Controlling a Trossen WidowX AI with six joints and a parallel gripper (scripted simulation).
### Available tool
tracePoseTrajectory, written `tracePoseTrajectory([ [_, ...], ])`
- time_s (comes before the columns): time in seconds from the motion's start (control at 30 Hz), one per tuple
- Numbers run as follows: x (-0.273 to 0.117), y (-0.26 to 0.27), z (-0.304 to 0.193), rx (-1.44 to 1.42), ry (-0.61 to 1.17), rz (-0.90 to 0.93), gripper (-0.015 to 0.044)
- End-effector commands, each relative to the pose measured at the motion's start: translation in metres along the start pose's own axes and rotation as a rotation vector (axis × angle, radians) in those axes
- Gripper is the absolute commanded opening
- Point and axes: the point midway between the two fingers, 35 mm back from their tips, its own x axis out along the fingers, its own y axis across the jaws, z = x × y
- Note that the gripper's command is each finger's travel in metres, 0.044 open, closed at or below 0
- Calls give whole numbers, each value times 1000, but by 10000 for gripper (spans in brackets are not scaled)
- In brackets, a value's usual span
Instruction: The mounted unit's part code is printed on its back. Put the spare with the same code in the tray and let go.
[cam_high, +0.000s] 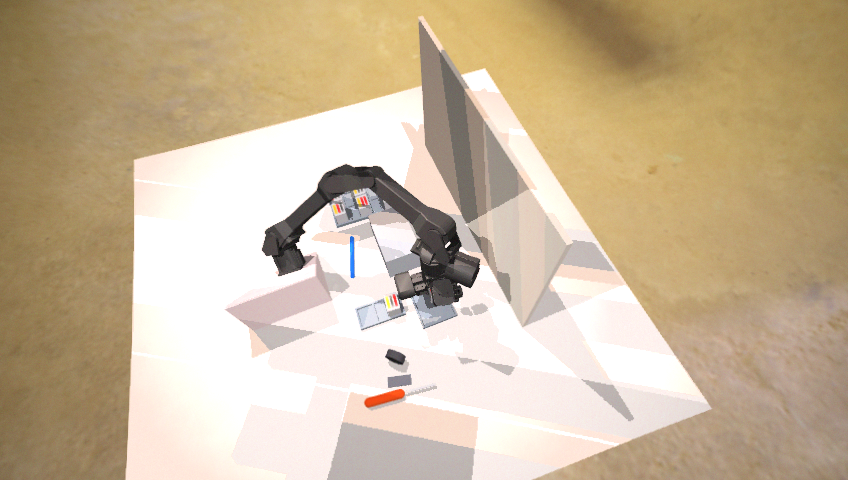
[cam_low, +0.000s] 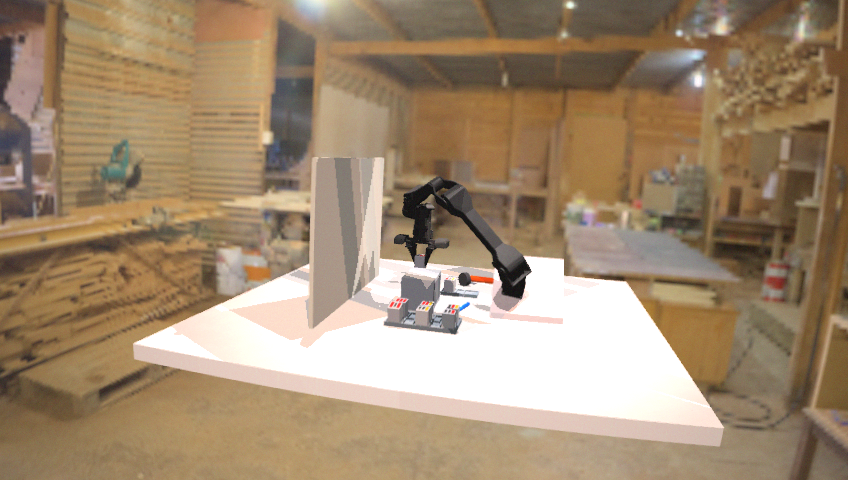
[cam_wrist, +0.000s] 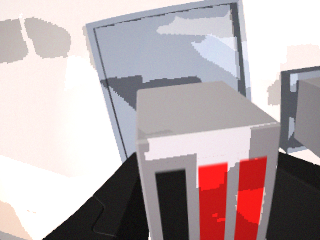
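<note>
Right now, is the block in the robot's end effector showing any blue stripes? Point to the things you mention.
No, the grey block (cam_wrist: 207, 107) shows one black stripe and two red ones in the wrist view.

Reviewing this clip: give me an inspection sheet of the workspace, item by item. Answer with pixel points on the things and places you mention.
Surface: white table (cam_high: 190, 208) (cam_low: 416, 362), patched with light and shadow.
Job's things: barred spare (cam_low: 420, 259) (cam_wrist: 207, 107) above the open tray (cam_high: 437, 317) (cam_wrist: 165, 55); other barred blocks (cam_high: 390, 302) (cam_low: 424, 311) in holders.
Clutter: blue stick (cam_high: 352, 256) (cam_low: 464, 306), orange-handled tool (cam_high: 383, 398) (cam_low: 480, 278), black disc (cam_high: 395, 356) (cam_low: 464, 278), grey plate (cam_high: 399, 380).
Grippers: pincer (cam_high: 437, 291) (cam_low: 420, 260) (cam_wrist: 188, 156) shut on the spare.
Cables: nothing seen on the table.
Surroundings: upright board (cam_high: 476, 154) (cam_low: 339, 237) on the table; timber workshop beyond.
</note>
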Motion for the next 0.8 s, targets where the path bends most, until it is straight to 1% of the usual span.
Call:
tracePoseTrajectory([
  [0.0,3,0,-1,5,4,1,0],
  [0.77,20,-1,-2,4,5,1,0],
])
